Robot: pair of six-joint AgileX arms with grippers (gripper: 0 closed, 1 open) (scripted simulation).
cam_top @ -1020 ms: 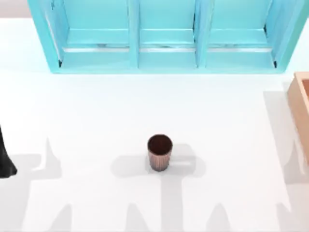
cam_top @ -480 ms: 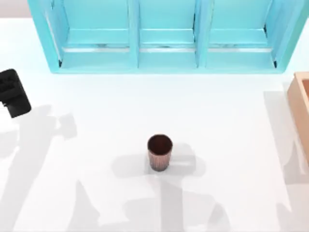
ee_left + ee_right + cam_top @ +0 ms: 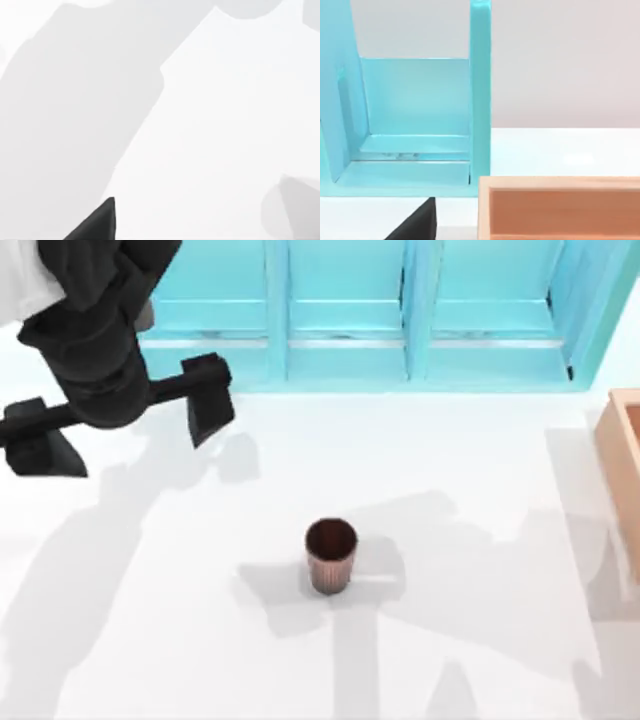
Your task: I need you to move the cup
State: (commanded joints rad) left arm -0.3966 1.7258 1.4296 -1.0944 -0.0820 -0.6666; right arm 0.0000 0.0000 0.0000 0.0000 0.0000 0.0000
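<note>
Cup (image 3: pixel 330 554): small reddish-brown tumbler, fine vertical ribs, dark brown inside, upright near the middle of the white table (image 3: pixel 480 490).
Left gripper (image 3: pixel 122 422): fingers spread wide, over the table's far left, well apart from the cup.
Shelf (image 3: pixel 345 315): turquoise, along the far edge.

The left arm (image 3: pixel 90 310) is cut off by the top view's upper-left corner and hides the left end of the turquoise shelf unit (image 3: pixel 345 315), whose top the upper edge crops. The wooden box (image 3: pixel 625 455) at the table's right edge is cropped. In the right wrist view, one dark fingertip (image 3: pixel 417 225) is cropped.
</note>
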